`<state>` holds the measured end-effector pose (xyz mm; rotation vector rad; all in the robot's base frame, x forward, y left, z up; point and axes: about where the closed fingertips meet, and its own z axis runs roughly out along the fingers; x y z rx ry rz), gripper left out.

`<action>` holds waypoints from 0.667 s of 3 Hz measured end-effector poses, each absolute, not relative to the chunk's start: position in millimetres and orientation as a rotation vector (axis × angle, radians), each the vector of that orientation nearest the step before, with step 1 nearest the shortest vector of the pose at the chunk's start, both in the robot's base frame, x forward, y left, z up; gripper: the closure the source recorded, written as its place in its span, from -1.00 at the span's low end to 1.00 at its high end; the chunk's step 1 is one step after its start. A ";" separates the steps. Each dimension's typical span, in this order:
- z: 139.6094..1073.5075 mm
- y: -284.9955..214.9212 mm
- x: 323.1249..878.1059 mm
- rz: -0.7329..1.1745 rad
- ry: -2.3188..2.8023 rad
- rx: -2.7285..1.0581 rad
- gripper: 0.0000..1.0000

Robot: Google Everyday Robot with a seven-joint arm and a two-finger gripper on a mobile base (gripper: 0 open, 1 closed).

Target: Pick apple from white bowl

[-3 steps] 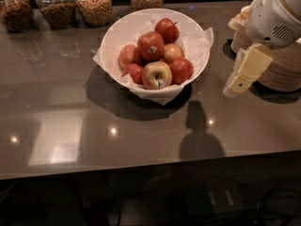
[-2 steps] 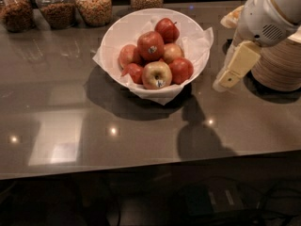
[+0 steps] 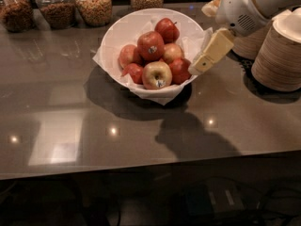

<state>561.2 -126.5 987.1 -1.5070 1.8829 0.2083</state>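
The white bowl (image 3: 123, 28), lined with crumpled white paper, stands on the dark counter at centre back and holds several apples. The large deep-red apple (image 3: 150, 45) with a pale sticker lies on top in the middle. A yellow-green and red stickered apple (image 3: 156, 74) lies in front of it, and a smaller red apple with a stem (image 3: 167, 29) lies behind it. My gripper (image 3: 197, 68) hangs at the bowl's right rim, pointing down and left, just right of the apples and touching none of them.
Several glass jars of nuts and grains (image 3: 94, 4) line the back edge. Stacks of tan paper bowls (image 3: 278, 55) stand at the right, behind my arm (image 3: 244, 8). The counter's front edge (image 3: 150, 166) runs across below the bowl.
My gripper has moved left from beside the paper bowl stacks to the right rim of the white bowl. The apples have not moved.
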 end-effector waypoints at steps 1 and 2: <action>992.2 -106.4 577.6 0.230 1.843 -1.496 -1.00; 988.2 -85.6 597.2 0.236 1.830 -1.509 -1.00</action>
